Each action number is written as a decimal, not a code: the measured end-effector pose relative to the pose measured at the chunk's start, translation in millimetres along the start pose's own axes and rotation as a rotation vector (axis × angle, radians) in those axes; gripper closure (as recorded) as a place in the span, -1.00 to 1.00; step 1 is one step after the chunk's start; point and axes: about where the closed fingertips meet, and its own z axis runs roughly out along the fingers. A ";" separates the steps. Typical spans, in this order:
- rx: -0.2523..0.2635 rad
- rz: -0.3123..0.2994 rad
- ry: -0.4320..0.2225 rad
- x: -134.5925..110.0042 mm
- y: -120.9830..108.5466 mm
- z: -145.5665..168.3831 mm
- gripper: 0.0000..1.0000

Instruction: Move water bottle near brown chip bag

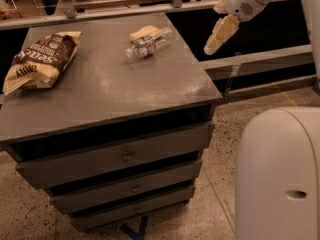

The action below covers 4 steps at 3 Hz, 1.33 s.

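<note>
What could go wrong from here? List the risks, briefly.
1. The water bottle lies on its side and may roll when touched.
2. The yellow sponge right beside it could get dragged along.
3. The end effector hangs beyond the table edge; reaching in might clip that edge.

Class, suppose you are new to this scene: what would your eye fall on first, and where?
The brown chip bag lies at the far left of the grey drawer cabinet, and the water bottle lies on its side towards the far right. The gripper hangs in the air beyond the cabinet's right edge.

Arm behind upper-right hand partly in frame
</note>
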 end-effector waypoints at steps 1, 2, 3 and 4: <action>0.005 -0.074 -0.014 -9.4 -10.6 15.5 -1.00; -0.032 -0.189 -0.005 -26.4 -8.0 36.0 -1.00; -0.104 -0.328 0.037 -44.0 4.0 62.6 -1.00; -0.120 -0.403 0.065 -54.8 4.9 78.5 -1.00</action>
